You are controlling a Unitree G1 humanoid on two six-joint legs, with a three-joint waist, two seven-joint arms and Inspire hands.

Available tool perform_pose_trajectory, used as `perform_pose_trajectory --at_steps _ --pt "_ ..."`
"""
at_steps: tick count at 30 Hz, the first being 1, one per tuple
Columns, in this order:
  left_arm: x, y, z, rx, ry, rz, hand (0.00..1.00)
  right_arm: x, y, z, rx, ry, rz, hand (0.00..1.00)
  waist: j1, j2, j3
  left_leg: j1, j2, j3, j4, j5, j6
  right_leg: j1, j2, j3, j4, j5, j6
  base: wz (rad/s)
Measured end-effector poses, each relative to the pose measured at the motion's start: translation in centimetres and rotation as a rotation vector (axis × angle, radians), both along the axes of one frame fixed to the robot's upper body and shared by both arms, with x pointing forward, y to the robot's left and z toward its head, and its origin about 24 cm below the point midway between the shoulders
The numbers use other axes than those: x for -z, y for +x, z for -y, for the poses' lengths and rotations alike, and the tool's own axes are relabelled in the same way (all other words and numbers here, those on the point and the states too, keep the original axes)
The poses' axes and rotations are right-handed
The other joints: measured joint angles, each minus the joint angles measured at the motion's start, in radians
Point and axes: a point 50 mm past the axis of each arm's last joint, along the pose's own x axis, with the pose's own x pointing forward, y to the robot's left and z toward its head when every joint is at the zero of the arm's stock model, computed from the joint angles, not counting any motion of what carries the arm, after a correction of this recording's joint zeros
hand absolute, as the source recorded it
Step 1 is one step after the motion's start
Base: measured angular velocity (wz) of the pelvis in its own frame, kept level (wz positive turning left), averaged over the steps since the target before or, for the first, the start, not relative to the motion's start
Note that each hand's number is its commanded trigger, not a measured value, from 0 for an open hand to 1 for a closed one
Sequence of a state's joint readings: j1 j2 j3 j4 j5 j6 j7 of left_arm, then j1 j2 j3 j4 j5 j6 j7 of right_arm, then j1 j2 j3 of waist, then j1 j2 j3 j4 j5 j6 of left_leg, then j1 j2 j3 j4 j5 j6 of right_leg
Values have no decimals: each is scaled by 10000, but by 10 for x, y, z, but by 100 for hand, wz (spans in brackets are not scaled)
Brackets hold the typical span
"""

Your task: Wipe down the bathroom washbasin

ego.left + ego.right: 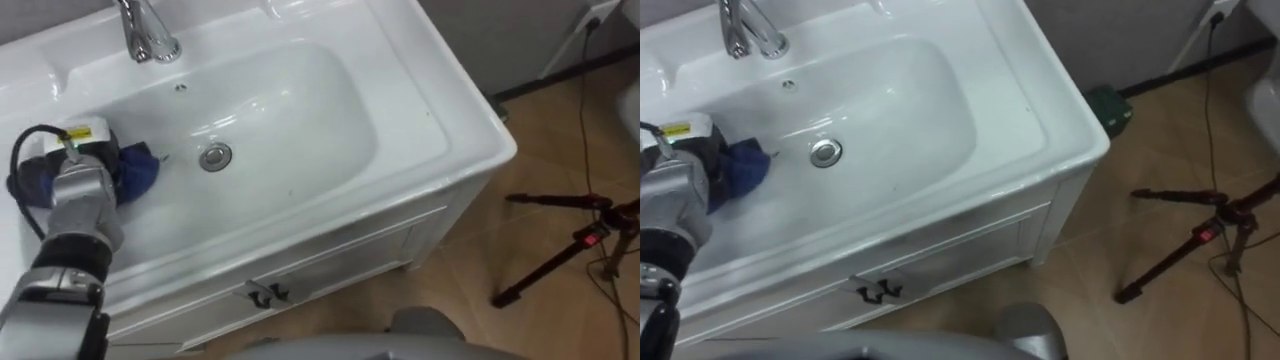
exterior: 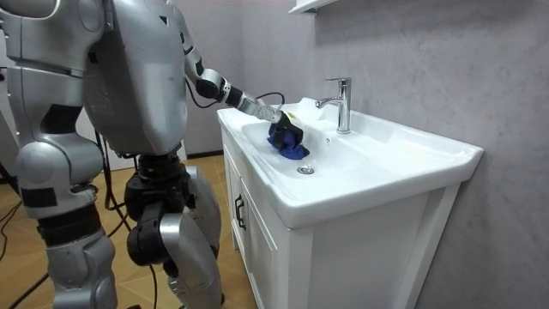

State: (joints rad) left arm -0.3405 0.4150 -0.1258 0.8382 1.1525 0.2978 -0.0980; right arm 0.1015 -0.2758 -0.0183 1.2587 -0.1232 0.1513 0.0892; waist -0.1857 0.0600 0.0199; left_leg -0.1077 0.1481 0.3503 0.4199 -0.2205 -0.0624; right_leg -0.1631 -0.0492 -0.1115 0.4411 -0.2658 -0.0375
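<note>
A white basin (image 1: 440, 130) with a chrome faucet (image 1: 145, 35) at its back and a drain (image 1: 215, 156) in the bowl lies below me. A bunched dark blue cloth (image 1: 137, 170) rests against the bowl's left slope, a short way left of the drain. My left hand (image 1: 82, 185) reaches in from the lower left and sits on the cloth with its fingers curled into it. In the room view the same hand (image 2: 268, 112) holds the cloth (image 2: 287, 140) over the far end of the bowl, left of the faucet (image 2: 341, 103).
I stand at the front of the white cabinet, its door handles (image 1: 268, 292) just below the rim. A black tripod (image 1: 565, 250) stands on the brown floor to the right. A small green box (image 1: 1110, 108) sits by the wall behind the cabinet's right corner.
</note>
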Motion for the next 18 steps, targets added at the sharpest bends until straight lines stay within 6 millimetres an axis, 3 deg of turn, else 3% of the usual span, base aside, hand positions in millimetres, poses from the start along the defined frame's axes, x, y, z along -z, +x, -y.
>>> perform_pose_trajectory --at_steps 3,5,10,12,18 --pt "-4 12 4 96 74 -139 100 0 8 -1 -254 122 12 0 -234 -23 65 -371 85 27 401 -50 81 -257 43 20 149 3 9 3" --pt "-7 18 6 143 122 -93 100 0 14 -2 -313 206 131 0 -333 71 60 -670 181 77 677 -176 195 -551 73 104 362 -1 14 -4" --pt "-17 31 9 271 299 268 100 -1 27 -3 -46 330 452 0 -549 146 139 -1180 165 79 889 -367 278 -1320 83 293 856 -7 85 -7" --pt "-18 33 9 262 329 355 100 0 26 -3 120 356 397 0 -679 79 229 -1215 165 89 958 -449 310 -1388 53 289 991 -14 100 0" --pt "-26 41 9 81 407 613 100 1 14 -3 556 361 -15 0 -1076 108 267 -1664 334 358 1269 -636 405 -2003 7 321 1375 -2 78 -11"
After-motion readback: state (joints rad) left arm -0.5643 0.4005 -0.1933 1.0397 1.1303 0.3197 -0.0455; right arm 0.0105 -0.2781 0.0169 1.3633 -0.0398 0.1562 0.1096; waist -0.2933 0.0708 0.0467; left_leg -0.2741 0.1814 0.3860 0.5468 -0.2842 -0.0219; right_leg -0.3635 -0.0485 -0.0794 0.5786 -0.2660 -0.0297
